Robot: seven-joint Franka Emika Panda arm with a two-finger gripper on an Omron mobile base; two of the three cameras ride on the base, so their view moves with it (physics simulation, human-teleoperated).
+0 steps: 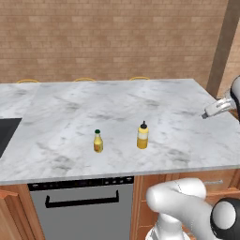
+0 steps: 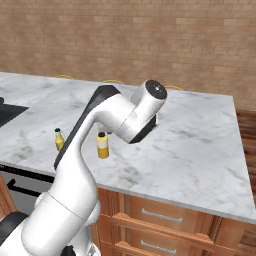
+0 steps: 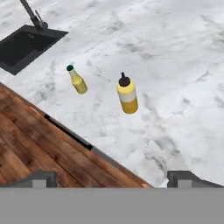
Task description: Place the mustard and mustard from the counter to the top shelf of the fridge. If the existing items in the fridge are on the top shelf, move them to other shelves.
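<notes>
Two mustard bottles stand upright on the marble counter [image 1: 178, 108] near its front edge. The slim orange-tinted mustard [image 1: 98, 141] [image 2: 59, 139] [image 3: 77, 80] is on the left. The squatter yellow mustard [image 1: 142, 135] [image 2: 103, 145] [image 3: 127, 94] with a pointed black cap is about a hand's width to its right. In the hand view my gripper [image 3: 112, 179] is open and empty, with its fingertips [image 3: 186, 178] wide apart. It hovers high above the counter's front edge, well short of both bottles. The fridge, its top shelf, the other shelves and the existing items are out of view.
A dark sink [image 3: 26, 43] with a faucet [image 3: 33, 15] is set into the counter left of the bottles. A dishwasher front [image 1: 84, 206] and wooden drawers [image 2: 165, 220] sit below the slab. A brick wall [image 1: 117, 37] stands behind.
</notes>
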